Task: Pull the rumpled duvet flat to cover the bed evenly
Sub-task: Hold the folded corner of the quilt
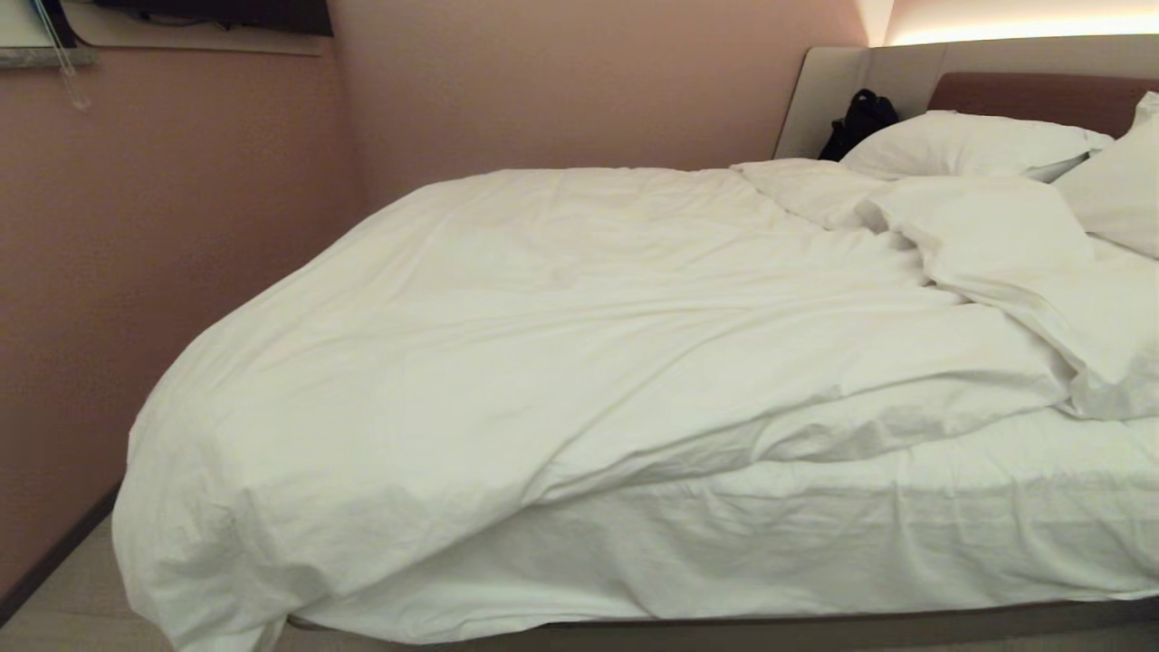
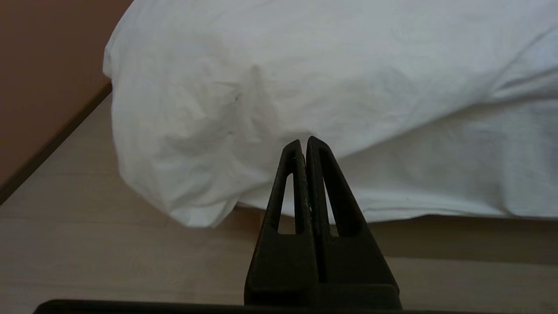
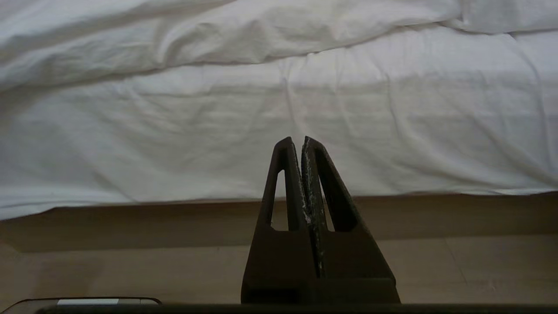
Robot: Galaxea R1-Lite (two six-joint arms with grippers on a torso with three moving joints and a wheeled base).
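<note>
The white puffy duvet (image 1: 507, 344) lies rumpled and skewed across the bed (image 1: 815, 625), bunched toward the left foot corner where it droops over the side, and folded back near the pillows. The sheeted mattress side (image 1: 905, 525) is bare on the near right. Neither arm shows in the head view. My left gripper (image 2: 304, 140) is shut and empty, held off the floor in front of the hanging duvet corner (image 2: 196, 144). My right gripper (image 3: 297, 139) is shut and empty too, facing the mattress side (image 3: 279, 144) with the duvet's edge (image 3: 218, 39) above it.
White pillows (image 1: 969, 143) lie at the brown headboard (image 1: 1041, 95), with a black bag (image 1: 858, 120) beside them. A pink wall (image 1: 136, 254) runs close along the bed's left side. Pale wooden floor (image 2: 87, 261) lies between me and the bed.
</note>
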